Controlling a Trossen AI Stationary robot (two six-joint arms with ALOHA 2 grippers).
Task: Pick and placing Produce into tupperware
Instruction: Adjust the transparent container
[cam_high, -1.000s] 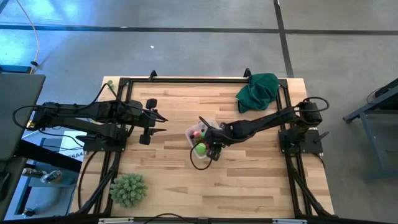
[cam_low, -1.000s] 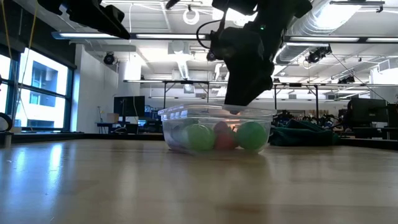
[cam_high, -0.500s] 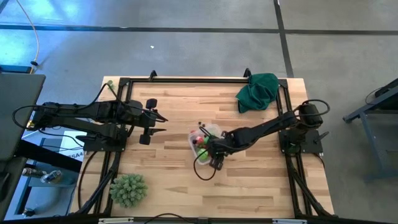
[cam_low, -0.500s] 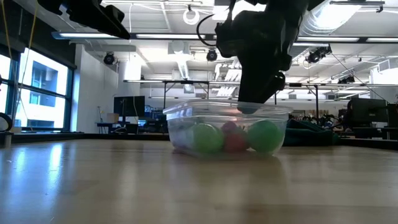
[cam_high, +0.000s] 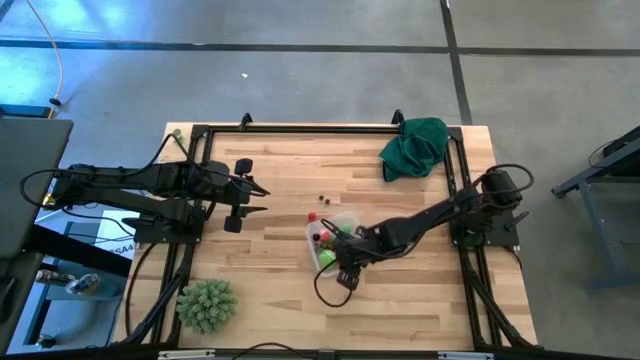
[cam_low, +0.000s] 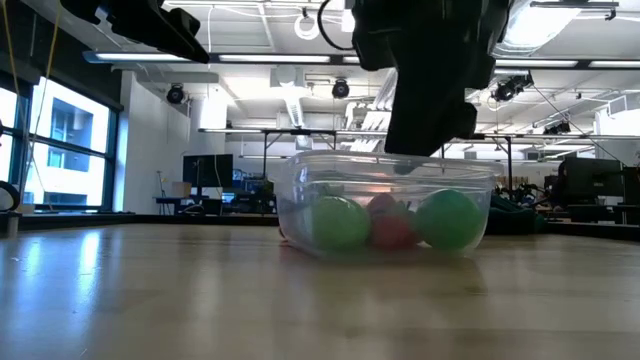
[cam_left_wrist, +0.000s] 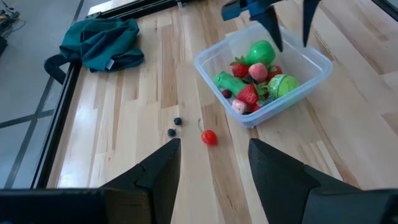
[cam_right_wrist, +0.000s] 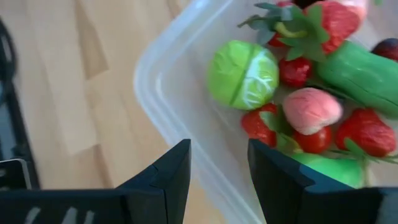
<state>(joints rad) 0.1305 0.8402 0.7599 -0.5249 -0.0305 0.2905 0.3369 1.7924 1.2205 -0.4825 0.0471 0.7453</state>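
The tupperware (cam_high: 322, 236), a clear box, stands on the wooden table near the middle. It holds produce: a green cabbage-like ball (cam_right_wrist: 242, 74), strawberries (cam_left_wrist: 247, 94), a pink piece (cam_right_wrist: 309, 109) and a green pod (cam_left_wrist: 231, 82). A red berry (cam_left_wrist: 209, 137) and two dark ones (cam_left_wrist: 175, 126) lie loose on the table beyond the box's far side. My right gripper (cam_right_wrist: 217, 149) stands open astride the box's wall at its near right corner. My left gripper (cam_left_wrist: 214, 155) hangs open over the table's left part, touching nothing. My right gripper straddles the tupperware's rim (cam_right_wrist: 208, 177) at the near right corner, one finger inside the box and one (cam_right_wrist: 171, 174) outside. It comes slanting down from the table's right. The gap is wider than the wall; which finger bears on it I cannot tell. The box stands flat on the table.
A dark green cloth (cam_high: 415, 145) lies at the far right corner and a spiky pale-green ball (cam_high: 207, 305) at the near left. A black cable loop (cam_high: 325, 290) hangs below the right wrist. Bare wood lies toward the near edge.
My right gripper has swung toward the table's near edge, and the tupperware has slid along the table with it, staying upright with its contents inside. The loose berries now show on the bare wood at its far side.
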